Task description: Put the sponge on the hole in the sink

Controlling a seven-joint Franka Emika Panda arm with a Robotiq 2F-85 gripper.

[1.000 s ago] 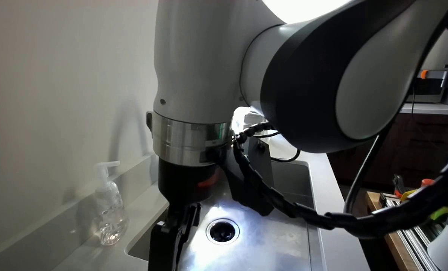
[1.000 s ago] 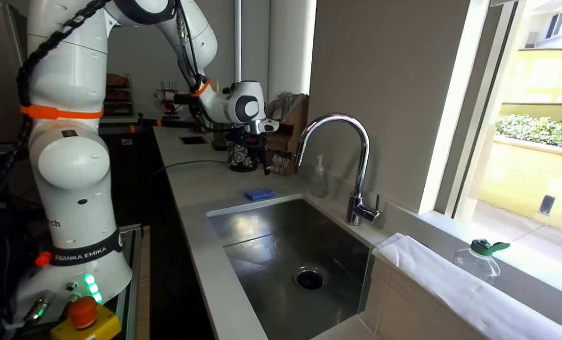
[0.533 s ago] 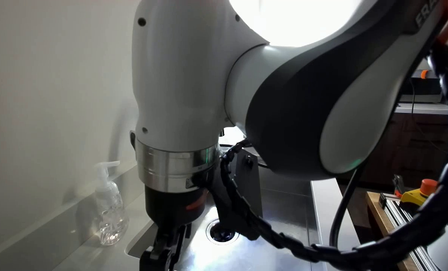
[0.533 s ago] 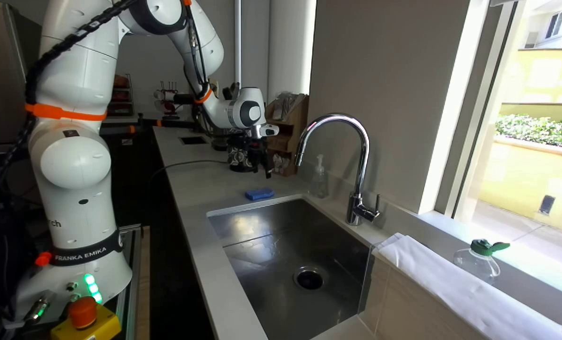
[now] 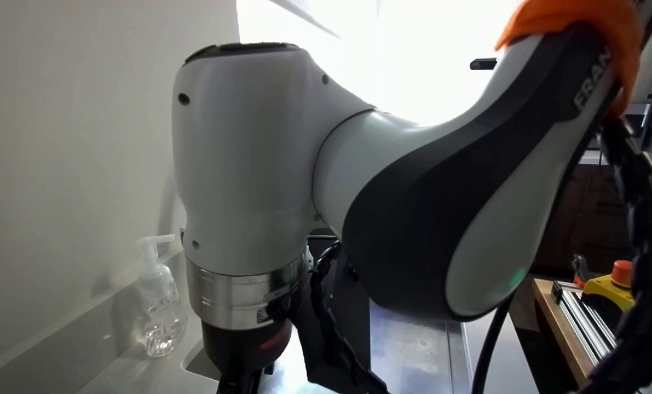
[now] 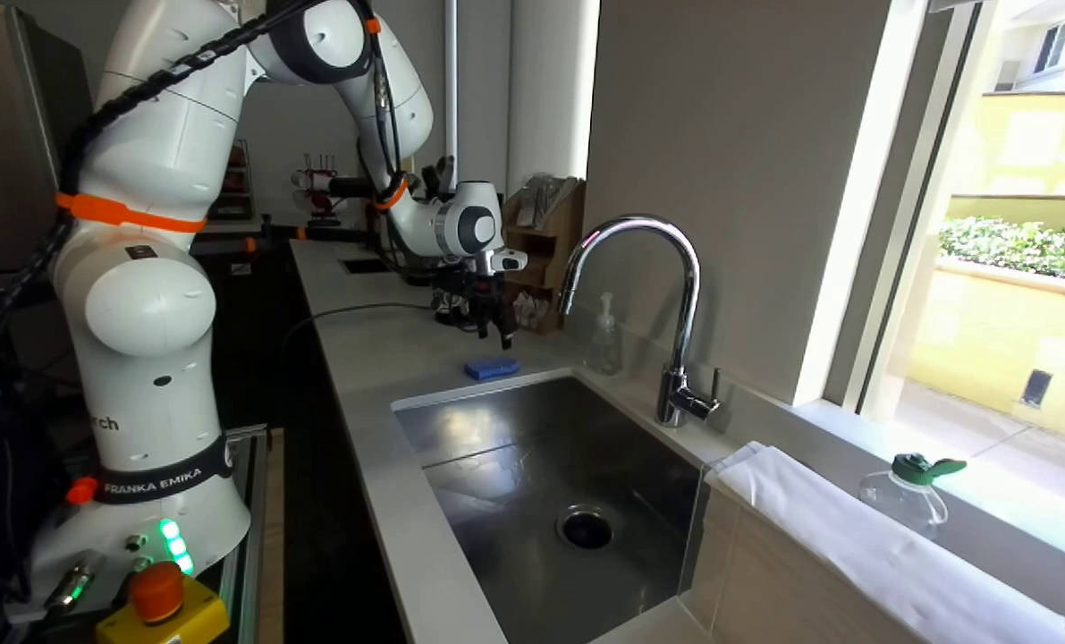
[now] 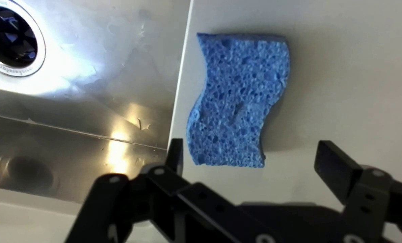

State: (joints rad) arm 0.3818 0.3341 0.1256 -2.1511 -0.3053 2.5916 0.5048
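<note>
The blue sponge (image 6: 492, 368) lies on the counter beside the sink's edge; it also shows large in the wrist view (image 7: 238, 98), with a wavy outline. The sink (image 6: 577, 447) is a steel basin. Its hole (image 6: 586, 529) is round and dark with a metal rim, at upper left in the wrist view (image 7: 11, 37). My gripper (image 6: 494, 338) hangs above the sponge, pointing down. In the wrist view my gripper (image 7: 251, 153) is open, its fingers apart on either side of the sponge's near end, with nothing held. In an exterior view the arm hides the hole, and the sponge is out of view.
The chrome faucet (image 6: 695, 295) arches over the sink. A clear soap dispenser (image 6: 604, 338) stands at the wall. A wooden rack (image 6: 545, 241) stands behind the gripper. A white cloth (image 6: 863, 537) and a green-capped bottle (image 6: 908, 496) are at right.
The arm has come down, bringing the gripper lower and closer to the sponge. The arm now covers the hole in an exterior view. The sponge has not moved.
</note>
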